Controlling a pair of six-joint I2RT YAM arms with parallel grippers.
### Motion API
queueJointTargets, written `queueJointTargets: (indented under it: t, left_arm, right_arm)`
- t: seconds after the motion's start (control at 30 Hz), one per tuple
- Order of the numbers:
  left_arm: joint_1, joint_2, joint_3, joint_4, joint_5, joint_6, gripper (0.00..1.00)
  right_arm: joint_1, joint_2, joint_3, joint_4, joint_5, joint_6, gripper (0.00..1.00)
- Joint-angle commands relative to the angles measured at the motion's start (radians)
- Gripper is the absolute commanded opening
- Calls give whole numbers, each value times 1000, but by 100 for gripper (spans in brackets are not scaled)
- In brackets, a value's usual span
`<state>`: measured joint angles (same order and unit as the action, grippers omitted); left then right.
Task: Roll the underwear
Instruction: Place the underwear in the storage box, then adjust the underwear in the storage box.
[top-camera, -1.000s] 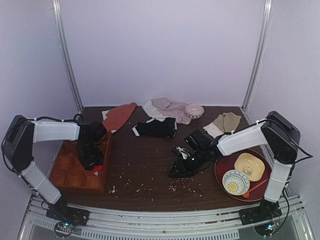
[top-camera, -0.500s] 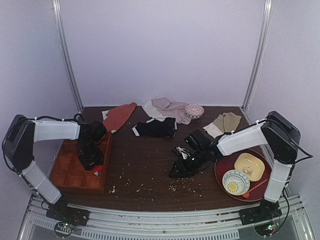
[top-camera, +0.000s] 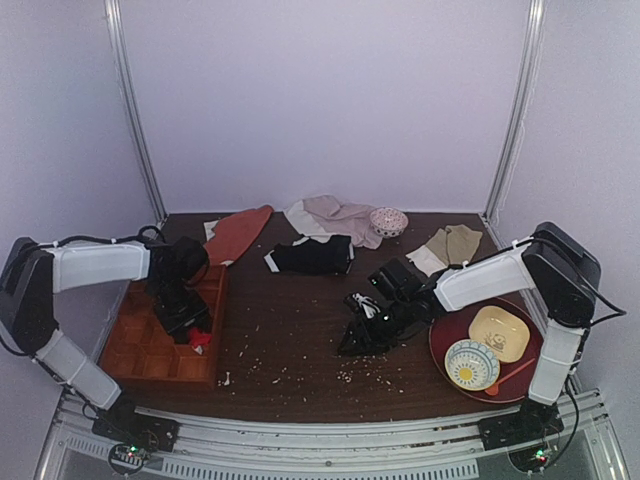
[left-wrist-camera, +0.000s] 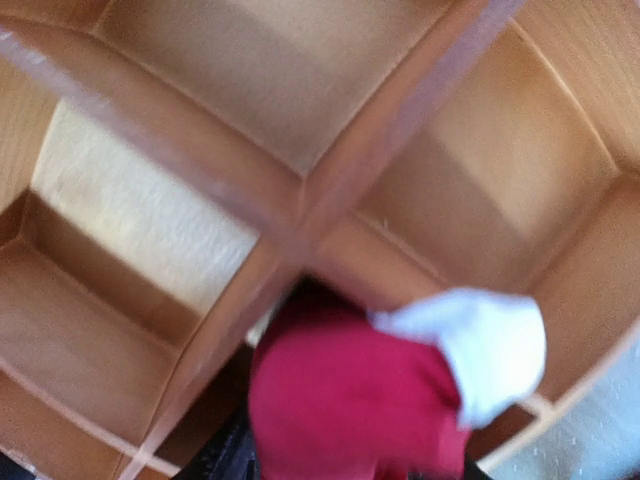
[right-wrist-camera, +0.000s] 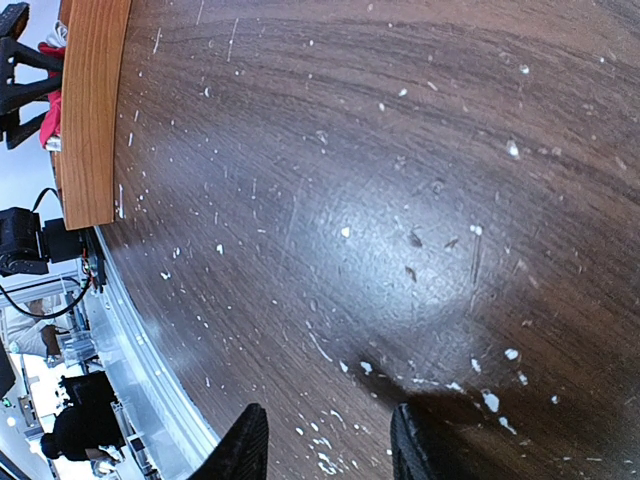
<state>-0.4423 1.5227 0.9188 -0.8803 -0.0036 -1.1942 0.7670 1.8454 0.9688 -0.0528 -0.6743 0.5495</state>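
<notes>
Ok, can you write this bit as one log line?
thing: red fabric underwear with white end | state: rolled up | place: compartment of brown wooden divided tray

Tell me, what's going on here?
The left gripper is down over the wooden divided tray, where the bundled red underwear sits in a compartment; whether its jaws grip it is unclear. The right gripper hovers over the table by a black garment, jaws apart and empty.
</notes>
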Motion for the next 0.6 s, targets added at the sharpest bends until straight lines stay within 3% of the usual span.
queueJointTargets:
  t: [0.0,0.2,0.3,0.4,0.57]
  left_arm:
    - [-9,-68,32,-75,25,2,50]
    - [-7,-114,38,-126,32,1,49]
    - [-8,-144,19,-125,37,-6,44]
    - [-10,-154,3,-114,50,-11,27]
    - [-26,-147,-5,-90,65,-14,25]
  right_arm:
    - [-7,20,-2,-36,21,-2,43]
    - [-7,26,-2,-30,18,0,43]
    - [-8,28,-4,-25,18,2,43]
    - [-7,33,-5,-22,16,4,43]
    - [-7,40,-4,-20,15,8,43]
